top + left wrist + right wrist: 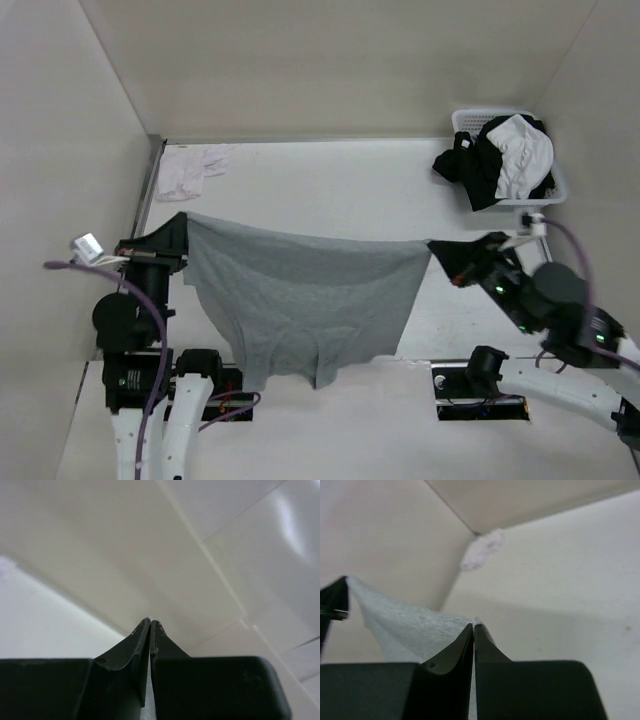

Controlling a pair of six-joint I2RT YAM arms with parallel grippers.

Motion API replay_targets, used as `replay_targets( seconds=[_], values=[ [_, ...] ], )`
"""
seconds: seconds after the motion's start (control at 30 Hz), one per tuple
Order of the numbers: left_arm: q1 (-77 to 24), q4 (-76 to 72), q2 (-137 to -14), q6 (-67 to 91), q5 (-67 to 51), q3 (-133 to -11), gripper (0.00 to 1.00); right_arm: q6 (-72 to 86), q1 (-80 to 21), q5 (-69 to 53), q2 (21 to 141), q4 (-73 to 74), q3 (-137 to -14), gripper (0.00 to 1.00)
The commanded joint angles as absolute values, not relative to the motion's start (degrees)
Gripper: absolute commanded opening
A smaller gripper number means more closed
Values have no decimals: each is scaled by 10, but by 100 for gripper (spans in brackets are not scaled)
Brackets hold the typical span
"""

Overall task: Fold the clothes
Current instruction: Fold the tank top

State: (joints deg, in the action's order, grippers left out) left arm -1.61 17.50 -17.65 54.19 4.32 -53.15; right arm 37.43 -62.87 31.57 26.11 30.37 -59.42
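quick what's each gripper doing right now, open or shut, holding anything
left gripper: shut on one top corner of the grey garment
right gripper: shut on the other top corner, garment stretched between them

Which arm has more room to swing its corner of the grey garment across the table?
Probably the right. The right fingers pinch the grey garment by a corner above bare table, clear of the walls. The left fingers hold the other corner close beside the side wall at the table's left edge.
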Motion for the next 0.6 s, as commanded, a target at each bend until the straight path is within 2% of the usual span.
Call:
replay_targets(
  seconds=[0.0,0.13,0.23,0.43,0.57],
  values=[
    [-17,214,-217,525,73,-451,0,351,-548,274,353,274,-550,5],
    [-8,86,-346,539,81,-351,0,350,-316,43,485,137,-509,5],
    [-18,-40,-501,548,102,-337,0,369,-215,-48,616,42,-513,5],
    [-30,-181,-791,550,121,-449,0,367,-143,-93,922,-6,-671,5],
    [-24,-185,-893,546,106,-541,0,365,-112,-103,1026,10,-781,4]
  ],
)
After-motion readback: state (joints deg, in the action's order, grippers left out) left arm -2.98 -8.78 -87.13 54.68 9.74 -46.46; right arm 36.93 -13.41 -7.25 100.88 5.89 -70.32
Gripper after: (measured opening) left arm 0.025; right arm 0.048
